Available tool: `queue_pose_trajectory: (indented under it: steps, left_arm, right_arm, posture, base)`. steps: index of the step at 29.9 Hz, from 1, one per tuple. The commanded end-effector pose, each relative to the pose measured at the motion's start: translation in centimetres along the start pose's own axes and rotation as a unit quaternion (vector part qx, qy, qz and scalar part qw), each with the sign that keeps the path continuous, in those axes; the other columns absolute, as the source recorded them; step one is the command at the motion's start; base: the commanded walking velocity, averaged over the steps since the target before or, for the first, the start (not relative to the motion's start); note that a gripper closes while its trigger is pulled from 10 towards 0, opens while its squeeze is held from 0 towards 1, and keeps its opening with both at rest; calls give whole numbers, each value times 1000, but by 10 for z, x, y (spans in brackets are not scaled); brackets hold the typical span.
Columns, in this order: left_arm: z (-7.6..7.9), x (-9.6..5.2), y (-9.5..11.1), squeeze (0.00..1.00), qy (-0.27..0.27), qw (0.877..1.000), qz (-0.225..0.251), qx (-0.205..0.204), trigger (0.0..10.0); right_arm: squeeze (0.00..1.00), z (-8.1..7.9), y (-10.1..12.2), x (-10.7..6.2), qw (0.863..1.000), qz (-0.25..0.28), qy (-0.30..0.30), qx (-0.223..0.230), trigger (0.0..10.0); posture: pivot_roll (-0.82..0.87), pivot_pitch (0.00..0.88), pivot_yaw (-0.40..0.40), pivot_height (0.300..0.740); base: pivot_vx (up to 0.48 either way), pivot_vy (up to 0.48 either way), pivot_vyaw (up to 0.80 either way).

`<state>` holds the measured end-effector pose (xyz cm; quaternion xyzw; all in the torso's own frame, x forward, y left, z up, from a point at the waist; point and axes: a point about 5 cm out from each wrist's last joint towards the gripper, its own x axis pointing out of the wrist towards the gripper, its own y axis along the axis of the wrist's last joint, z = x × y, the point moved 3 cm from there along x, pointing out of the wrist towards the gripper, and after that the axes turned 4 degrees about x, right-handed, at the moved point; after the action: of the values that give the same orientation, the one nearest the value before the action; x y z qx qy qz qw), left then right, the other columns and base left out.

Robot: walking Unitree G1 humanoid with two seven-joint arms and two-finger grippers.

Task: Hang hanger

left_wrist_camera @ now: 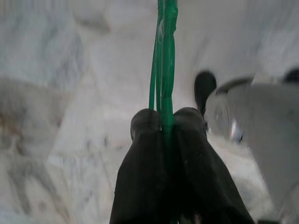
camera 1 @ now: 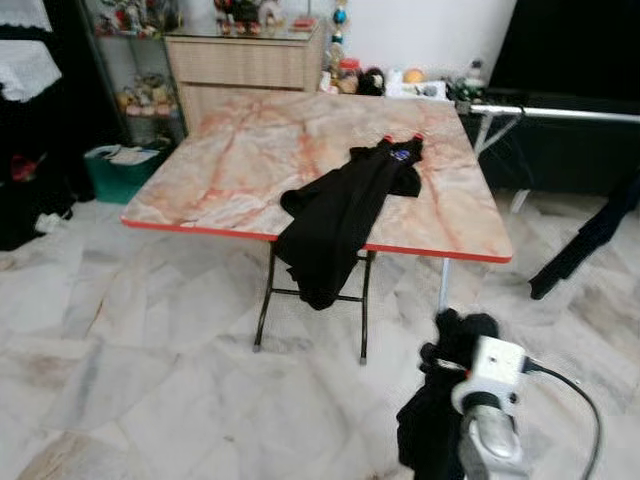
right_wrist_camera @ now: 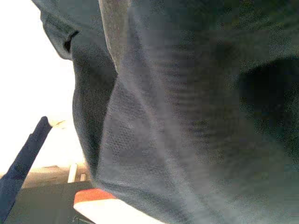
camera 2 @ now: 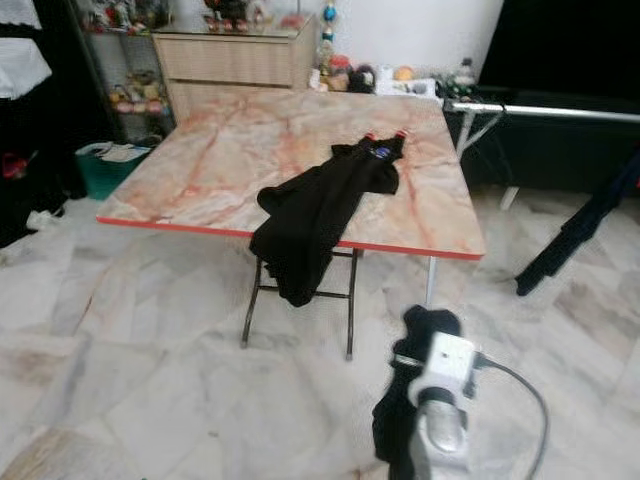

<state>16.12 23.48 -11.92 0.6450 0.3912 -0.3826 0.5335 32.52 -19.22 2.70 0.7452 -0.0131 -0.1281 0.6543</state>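
While the left gripper (left_wrist_camera: 163, 122) pinches a green hanger (left_wrist_camera: 163, 56) between its 2 black fingers (left_wrist_camera: 145, 140), the wire runs straight out past the fingertips over pale marble floor (camera 1: 150, 340). Beside it in the left wrist view sits the silver body of the right arm.

Low on the robot's right, the right arm (camera 1: 488, 420) stands draped in a black cloth (camera 1: 432, 420), which hangs down beside the wrist. Dark mesh fabric (right_wrist_camera: 187, 116) crowds the right wrist view, hiding the fingers, so I cannot tell whether that gripper is spread or pressed together.

Ahead stands a folding table (camera 1: 240, 160) with a marbled pink top and red edge. A black garment (camera 1: 340, 215) lies across it, its red-tipped shoulder straps on the top and its lower part spilling over the near edge in front of the table legs.

Right of the table, a metal rail (camera 1: 560, 112) stretches across, with a dark cloth (camera 1: 585, 240) hanging below it. Behind the table are a wooden cabinet (camera 1: 240, 62) and a row of small items along the wall. A green bin (camera 1: 115, 172) sits left of the table.
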Motion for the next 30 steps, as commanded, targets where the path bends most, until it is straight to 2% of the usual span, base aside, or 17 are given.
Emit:
queue_pose_trajectory:
  steps: [1, 3, 4, 5, 6, 7, 10, 11, 12, 14, 16, 19, 20, 22, 24, 30]
  left_arm:
    - [6, 1, -1, 0, -7, 1000, -3, 3, 10000]
    - [6, 1, -1, 0, -7, 1000, -3, 3, 10000]
    - [6, 1, 0, 0, -8, 1000, -3, 3, 10000]
    - [6, 1, 0, 0, -8, 1000, -3, 3, 10000]
    - [6, 1, 0, 0, -9, 1000, -2, 4, 10000]
    - [6, 1, 0, 0, -9, 1000, -2, 4, 10000]
    - [8, 1, 1, 0, -11, 1000, -1, 4, 10000]
    - [8, 1, 1, 0, -11, 1000, -1, 4, 10000]
    - [9, 1, 2, 0, -12, 1000, -1, 2, 10000]
    - [9, 1, 2, 0, -12, 1000, 0, 2, 10000]
    - [10, 1, 2, 0, -13, 1000, 0, -2, 10000]
    - [10, 1, 2, 0, -13, 1000, 0, -2, 10000]
    - [10, 1, 2, 0, -13, 1000, 0, -3, 10000]
    - [11, 1, 2, 0, -14, 1000, 0, -3, 10000]
    - [11, 1, 3, 0, -14, 1000, 0, -4, 10000]
    - [10, 1, 2, 0, -14, 1000, -1, -2, 10000]
  right_arm:
    - [0, -2, 29, 7, 998, 58, 14, -29, 10000]
    - [0, -4, 34, 8, 997, 66, 19, -33, 10000]
    - [0, -13, 51, 11, 994, 97, 37, -43, 10000]
    - [0, -13, 51, 11, 994, 97, 37, -43, 10000]
    - [0, -28, 78, 14, 987, 138, 67, -57, 10000]
    - [0, -28, 78, 14, 987, 138, 67, -57, 10000]
    - [0, -59, 149, 22, 967, 225, 109, -36, 10000]
    - [0, -59, 149, 22, 967, 225, 109, -36, 10000]
    - [0, -69, 174, 24, 959, 253, 126, -32, 10000]
    - [0, -78, 190, 26, 953, 266, 142, -37, 10000]
    - [0, -92, 215, 30, 944, 280, 167, -53, 10000]
    - [0, -98, 233, 32, 939, 294, 169, -54, 10000]
    - [0, -103, 240, 36, 940, 288, 167, -79, 10000]
    - [0, -103, 250, 44, 946, 275, 150, -86, 10000]
    - [0, -102, 253, 48, 950, 266, 140, -85, 10000]
    - [0, -112, 262, 51, 950, 260, 147, -94, 10000]
  posture:
    - [152, 0, 13, 740]
    - [146, 0, 13, 740]
    - [144, 0, 14, 740]
    - [144, 0, 14, 740]
    - [144, 0, 14, 740]
    - [144, 0, 14, 740]
    - [134, 0, 8, 740]
    - [134, 0, 8, 740]
    - [131, 0, 4, 740]
    - [131, 0, 3, 740]
    - [129, 0, 0, 740]
    - [123, 0, -1, 740]
    - [124, 0, -1, 740]
    - [125, 0, -3, 740]
    - [128, 0, -3, 740]
    - [122, 0, 1, 740]
  base:
    - [289, 0, 0]
    - [289, 0, 0]
    - [289, 0, 0]
    - [289, 0, 0]
    - [289, 0, 0]
    - [289, 0, 0]
    - [289, 0, 0]
    - [289, 0, 0]
    - [285, 0, 0]
    - [285, 0, 0]
    - [285, 0, 0]
    - [285, 0, 0]
    - [285, 0, 0]
    - [283, 0, 0]
    - [281, 0, 0]
    - [285, 0, 0]
